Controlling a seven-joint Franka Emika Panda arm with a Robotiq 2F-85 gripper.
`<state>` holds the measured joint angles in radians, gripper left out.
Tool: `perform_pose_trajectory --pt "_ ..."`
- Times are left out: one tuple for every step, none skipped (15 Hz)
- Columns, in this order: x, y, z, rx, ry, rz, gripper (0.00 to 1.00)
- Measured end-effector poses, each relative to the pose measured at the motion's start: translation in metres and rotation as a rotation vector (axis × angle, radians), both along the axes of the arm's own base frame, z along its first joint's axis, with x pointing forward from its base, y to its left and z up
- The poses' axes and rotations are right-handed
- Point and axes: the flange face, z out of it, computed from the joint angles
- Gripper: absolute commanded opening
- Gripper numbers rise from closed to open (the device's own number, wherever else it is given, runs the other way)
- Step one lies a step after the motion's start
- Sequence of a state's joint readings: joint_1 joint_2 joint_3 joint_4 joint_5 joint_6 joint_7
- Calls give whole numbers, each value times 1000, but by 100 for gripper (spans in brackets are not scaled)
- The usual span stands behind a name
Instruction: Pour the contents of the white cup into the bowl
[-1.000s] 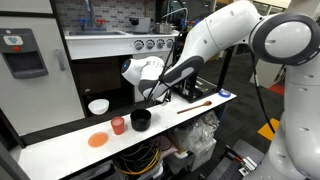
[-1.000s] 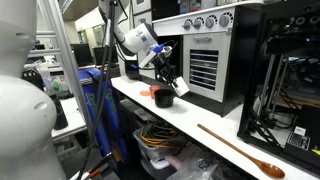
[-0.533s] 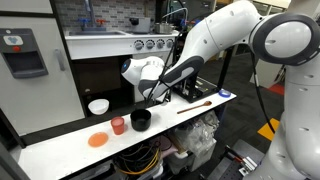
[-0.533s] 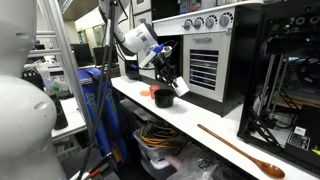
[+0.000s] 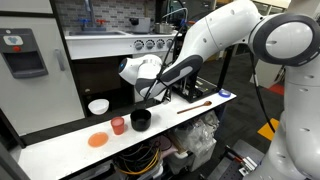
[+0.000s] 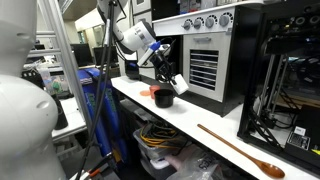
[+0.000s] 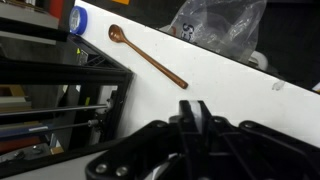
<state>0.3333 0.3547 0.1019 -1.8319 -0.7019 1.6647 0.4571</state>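
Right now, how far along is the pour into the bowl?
Done: the white cup looks to be off the counter; a small white shape sits at the gripper. In hand: the gripper hangs just above the black bowl. Left: the pour itself is unconfirmed, because neither the cup's tilt nor any contents in the bowl can be made out.

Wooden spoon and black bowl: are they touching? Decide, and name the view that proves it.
Apart. In an exterior view the wooden spoon lies on the table, with a clear stretch of bare white surface between it and the black bowl.
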Motion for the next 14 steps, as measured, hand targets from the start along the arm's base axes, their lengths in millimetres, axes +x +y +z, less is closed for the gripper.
perform_pose_trajectory --pt "-1 4 3 -18 2 -14 2" --pt "-1 9 5 -36 3 -28 2" --pt "-1 14 6 -53 5 -42 2" --pt "-1 20 6 -66 6 -52 2" --pt "0 25 4 -78 8 -61 2" --pt "2 31 2 -90 10 -70 2" --pt "4 35 -1 -99 10 -77 2" --pt "6 40 -5 -107 13 -82 2" --pt "8 44 -9 -116 18 -87 2" --pt "11 47 -13 -122 23 -90 2" --pt "15 51 -18 -130 28 -92 2" --pt "18 54 -22 -139 30 -93 2" --pt "22 58 -25 -150 30 -92 2" --pt "26 61 -29 -163 30 -89 2"
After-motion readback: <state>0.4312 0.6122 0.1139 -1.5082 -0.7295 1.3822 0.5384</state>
